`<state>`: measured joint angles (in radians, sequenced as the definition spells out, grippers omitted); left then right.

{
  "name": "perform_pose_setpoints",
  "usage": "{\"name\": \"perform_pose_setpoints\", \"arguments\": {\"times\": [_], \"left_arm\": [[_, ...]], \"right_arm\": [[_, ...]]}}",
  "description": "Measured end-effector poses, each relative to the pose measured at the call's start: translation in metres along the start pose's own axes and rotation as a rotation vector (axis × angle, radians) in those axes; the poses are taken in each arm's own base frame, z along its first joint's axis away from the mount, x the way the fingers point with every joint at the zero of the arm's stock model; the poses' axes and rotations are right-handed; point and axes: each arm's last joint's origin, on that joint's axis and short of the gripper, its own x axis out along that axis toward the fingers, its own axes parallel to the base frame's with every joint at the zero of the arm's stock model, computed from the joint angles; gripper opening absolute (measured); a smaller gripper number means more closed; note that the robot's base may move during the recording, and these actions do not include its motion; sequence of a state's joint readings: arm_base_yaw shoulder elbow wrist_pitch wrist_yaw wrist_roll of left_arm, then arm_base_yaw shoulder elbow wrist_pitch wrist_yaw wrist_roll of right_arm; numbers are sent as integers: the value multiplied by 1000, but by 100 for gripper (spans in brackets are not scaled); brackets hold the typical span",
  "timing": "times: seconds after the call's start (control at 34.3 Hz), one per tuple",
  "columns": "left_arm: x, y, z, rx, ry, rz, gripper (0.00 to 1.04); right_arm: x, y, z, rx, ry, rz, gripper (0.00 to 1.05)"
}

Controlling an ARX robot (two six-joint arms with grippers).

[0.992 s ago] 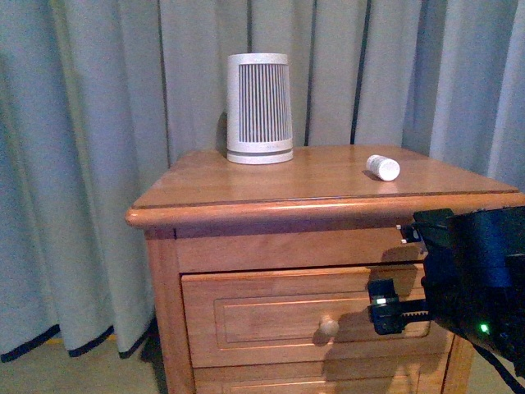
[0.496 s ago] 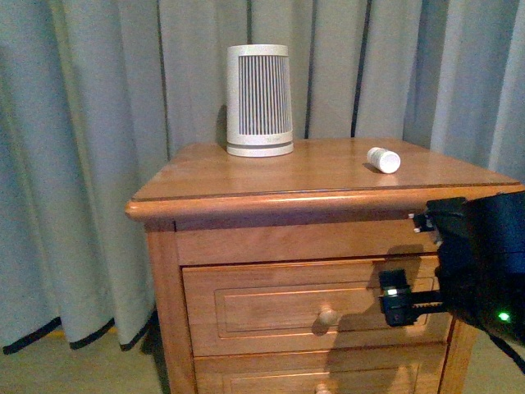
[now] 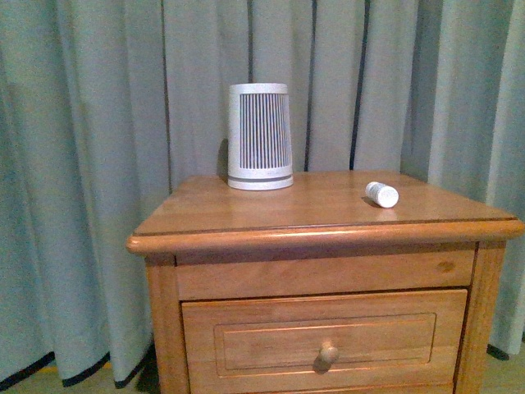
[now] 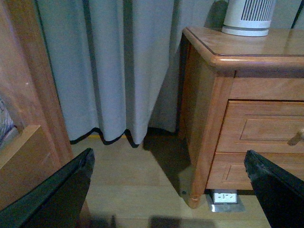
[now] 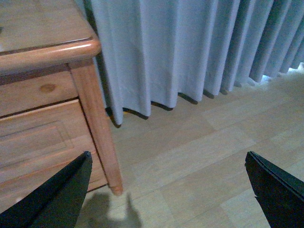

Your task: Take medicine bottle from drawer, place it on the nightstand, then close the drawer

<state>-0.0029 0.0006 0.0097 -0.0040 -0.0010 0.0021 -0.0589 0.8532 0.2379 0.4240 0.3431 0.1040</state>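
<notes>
Grey pleated curtains (image 3: 98, 164), pale wood floor (image 5: 199, 156)

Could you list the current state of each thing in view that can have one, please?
medicine bottle: lying on its side on the nightstand top, not held.
drawer: shut, front flush.
nightstand: upright, carrying the bottle and the slatted cylinder.
slatted cylinder: standing upright at the back of the top.
left gripper: open, empty.
right gripper: open, empty.

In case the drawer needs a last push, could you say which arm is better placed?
Probably left: its open pincer faces the drawer and knob, while the right pincer points mostly at floor. The drawer looks shut, though.
</notes>
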Motion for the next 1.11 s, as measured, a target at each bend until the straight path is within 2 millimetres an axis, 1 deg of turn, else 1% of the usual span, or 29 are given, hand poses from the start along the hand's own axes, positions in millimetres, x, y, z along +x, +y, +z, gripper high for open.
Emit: {"name": "perform_pose_setpoints", "arguments": {"times": [0.03,0.06,0.15,0.26,0.44,0.7,0.73,0.79,0.82,0.88,1.05,1.11], "left_arm": [[0,0,0,0,0,0,98],[0,0,0,0,0,0,98],[0,0,0,0,0,0,98],[0,0,0,0,0,0,98],[0,0,0,0,0,0,98],[0,0,0,0,0,0,98],[0,0,0,0,0,0,98],[0,0,0,0,0,0,98],[0,0,0,0,0,0,98],[0,0,0,0,0,0,98],[0,0,0,0,0,0,98],[0,0,0,0,0,0,98]], "right_arm": [[-6,-1,-1,1,-8,8,98],[-18,-2,-4,5,-31,30,98],[-37,-3,-10,15,-84,41,98],[-49,-3,-15,22,-118,48,98],[-58,-5,-21,20,-129,46,98],[-58,-5,-21,21,-136,67,97],[-58,-6,-21,9,-146,144,93],[-58,-7,-22,-17,-150,240,86],[-59,-7,-23,-34,-160,322,79],[-61,-6,-24,-52,-164,408,67],[-62,-7,-29,-66,-165,413,43],[-62,-8,-34,-65,-172,412,31]]}}
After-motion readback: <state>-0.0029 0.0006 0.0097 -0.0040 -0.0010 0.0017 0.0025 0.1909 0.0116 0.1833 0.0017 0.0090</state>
